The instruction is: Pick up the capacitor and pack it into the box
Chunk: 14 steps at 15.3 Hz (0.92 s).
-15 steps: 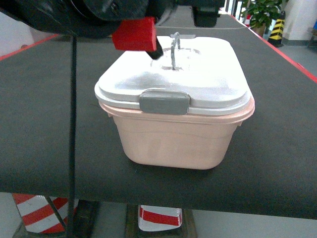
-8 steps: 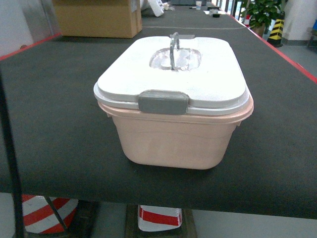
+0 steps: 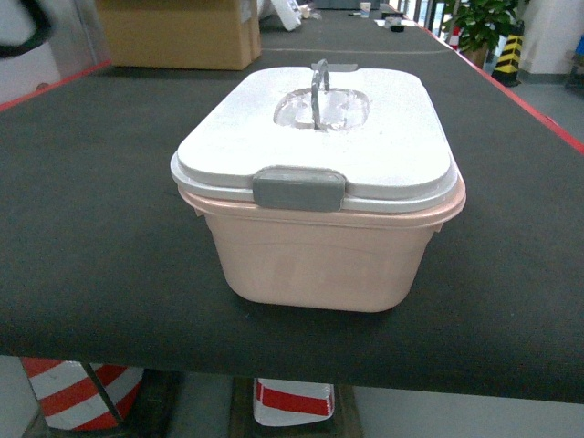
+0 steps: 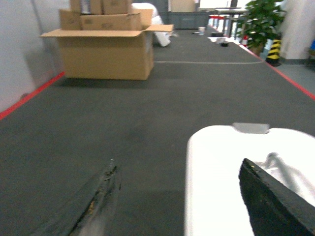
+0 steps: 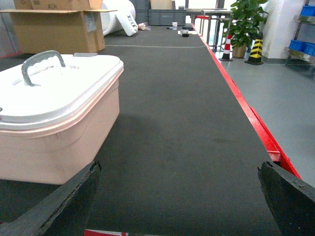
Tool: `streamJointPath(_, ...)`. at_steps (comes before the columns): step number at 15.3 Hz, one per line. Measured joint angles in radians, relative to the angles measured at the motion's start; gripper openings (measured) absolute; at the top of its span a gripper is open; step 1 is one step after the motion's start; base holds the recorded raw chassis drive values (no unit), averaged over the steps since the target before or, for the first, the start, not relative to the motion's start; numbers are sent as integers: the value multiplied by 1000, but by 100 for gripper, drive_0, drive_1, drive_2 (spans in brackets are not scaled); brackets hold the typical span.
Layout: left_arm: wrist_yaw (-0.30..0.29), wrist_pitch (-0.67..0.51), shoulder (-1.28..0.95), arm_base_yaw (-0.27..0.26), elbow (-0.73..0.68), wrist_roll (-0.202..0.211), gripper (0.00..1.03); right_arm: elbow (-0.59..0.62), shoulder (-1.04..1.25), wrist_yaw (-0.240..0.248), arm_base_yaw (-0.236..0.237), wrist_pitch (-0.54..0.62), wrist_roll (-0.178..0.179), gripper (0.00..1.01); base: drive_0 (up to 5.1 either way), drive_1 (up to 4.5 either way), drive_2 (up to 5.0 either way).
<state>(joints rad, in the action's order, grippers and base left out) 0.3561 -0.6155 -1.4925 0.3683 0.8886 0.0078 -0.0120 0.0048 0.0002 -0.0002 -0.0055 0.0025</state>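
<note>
The left gripper (image 4: 179,196) is hanging with its two dark fingers spread wide and nothing between them, the right-hand finger (image 4: 275,204) reaching over the white lid (image 4: 216,167) and the other over the dark table (image 4: 123,132). The arm is pointing level along the table toward a brown carton (image 4: 106,54) at the far end. The box (image 3: 319,260) is sitting closed near the table's front edge, its grey clip (image 3: 299,187) facing the head camera and its handle (image 3: 319,87) standing upright. The right gripper (image 5: 177,196) is held short of the table's front edge, to the right of the box and well above table height, fingers also wide apart and gripping nothing. A potted plant (image 5: 243,24) is standing farther right.
</note>
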Motion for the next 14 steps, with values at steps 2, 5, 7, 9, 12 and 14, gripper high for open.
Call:
streamJointPath(2,-48,-93,151,-90,-221,-4,44,0,0,0,0,0,0,98,0,0,0)
streamJointPath(5,-146,-151,285,-151,-456,-3,7,0,0,0,0,0,0,98,0,0,0)
streamJointPath(7,-178,-166,381,-204,-562,-7,2,0,0,0,0,0,0,98,0,0,0)
streamJointPath(9,-220,-164,458,-230,-640,-7,2,0,0,0,0,0,0,98,0,0,0)
streamJointPath(12,-257,-123,595,-278,-737,-7,2,0,0,0,0,0,0,98,0,0,0)
streamJointPath(14,-341,-77,680,-337,-780,-6,2,0,0,0,0,0,0,98,0,0,0)
